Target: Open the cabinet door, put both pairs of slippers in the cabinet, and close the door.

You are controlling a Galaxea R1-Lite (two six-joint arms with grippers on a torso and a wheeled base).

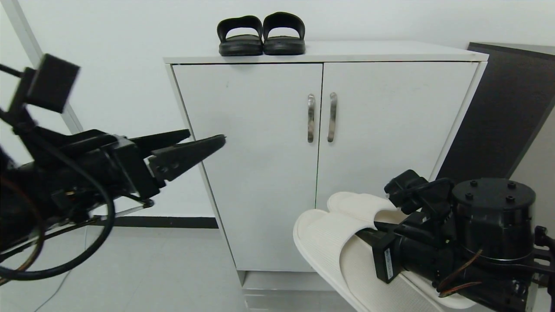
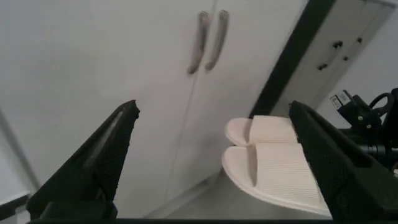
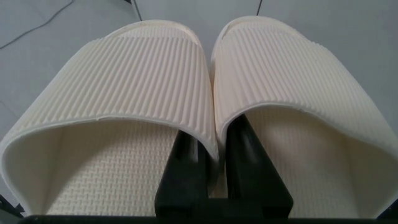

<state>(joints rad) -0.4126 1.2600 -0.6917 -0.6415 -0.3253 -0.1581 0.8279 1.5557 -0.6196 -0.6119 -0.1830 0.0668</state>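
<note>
The white cabinet (image 1: 260, 182) stands against the wall with both doors shut and two metal handles (image 1: 311, 118) side by side at the middle. A pair of black slippers (image 1: 261, 35) rests on its top. My left gripper (image 1: 207, 136) is open and empty, held in front of the left door at handle height; the left wrist view has its fingers (image 2: 118, 146) spread wide, with the handles (image 2: 208, 42) beyond. My right gripper (image 3: 213, 144) is shut on the pair of white slippers (image 1: 334, 242), pinching their inner walls together low before the right door.
A dark panel (image 1: 503, 112) leans close by the cabinet's right side. A black baseboard (image 1: 164, 222) runs along the wall to the left, above pale open floor (image 1: 151, 273). A slanted light bar (image 1: 26, 39) crosses the far left.
</note>
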